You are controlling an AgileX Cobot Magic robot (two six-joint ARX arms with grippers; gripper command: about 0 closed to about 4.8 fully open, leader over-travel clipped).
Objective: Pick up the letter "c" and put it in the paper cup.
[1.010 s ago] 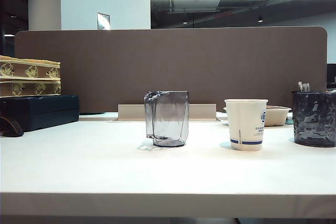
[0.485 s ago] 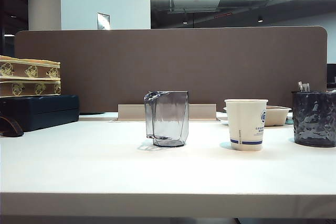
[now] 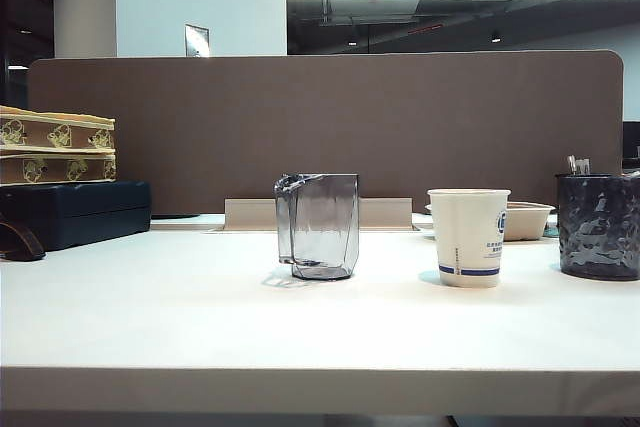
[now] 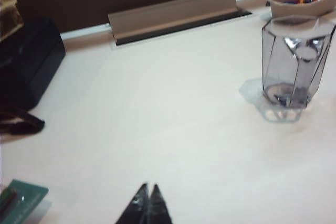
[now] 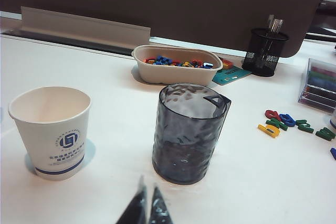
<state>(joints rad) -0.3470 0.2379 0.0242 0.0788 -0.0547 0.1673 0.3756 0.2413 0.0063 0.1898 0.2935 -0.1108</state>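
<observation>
Right tool [image 5: 147,204] closed near paper cup [image 5: 51,132]; left tool [image 4: 149,203] over table [image 4: 157,103].

The white desk [image 3: 200,327] is carrying a clear grey faceted cup [image 3: 320,225] near its middle, the paper cup [image 3: 469,237] beside it and a dark textured tumbler [image 3: 598,225] further right. A beige tray of coloured letters [image 5: 176,64], loose plastic letters [image 5: 283,122], a black mesh holder [image 5: 264,52] and a dark case [image 3: 75,212] are also sitting on it.
</observation>
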